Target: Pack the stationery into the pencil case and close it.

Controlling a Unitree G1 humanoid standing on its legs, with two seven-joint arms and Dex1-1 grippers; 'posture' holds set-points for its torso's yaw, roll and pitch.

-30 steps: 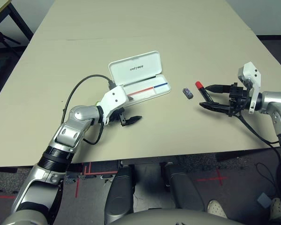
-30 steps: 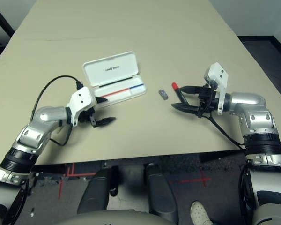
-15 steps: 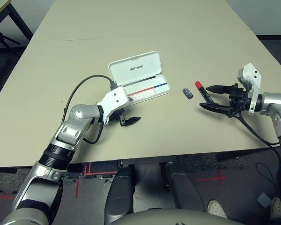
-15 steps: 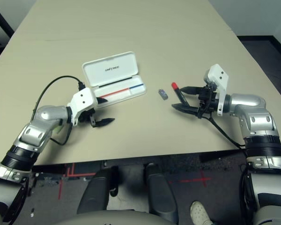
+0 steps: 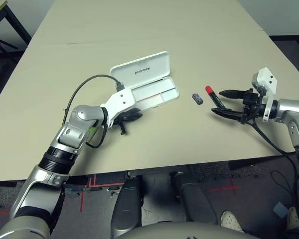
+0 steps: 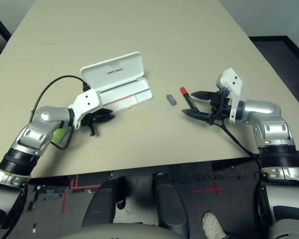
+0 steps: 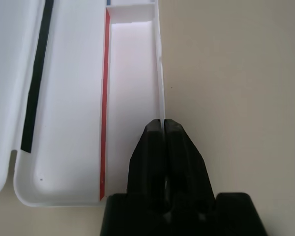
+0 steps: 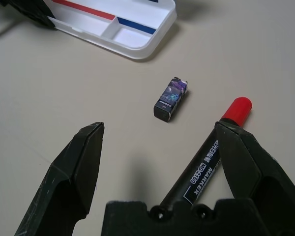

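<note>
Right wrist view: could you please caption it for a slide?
Open right gripper poised over the marker, eraser and open pencil case beyond.

Even, bright overhead light covers the table [image 5: 154, 30], with no glare on it. Shadows are soft and short, lying close under the arms. The head views are sharp. In the left wrist view the white case [image 7: 78, 123] looks nearly washed out.

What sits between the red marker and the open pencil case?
Only the small eraser lies on the table between the marker and the pencil case. The open right gripper straddles the marker; nothing blocks it.
</note>
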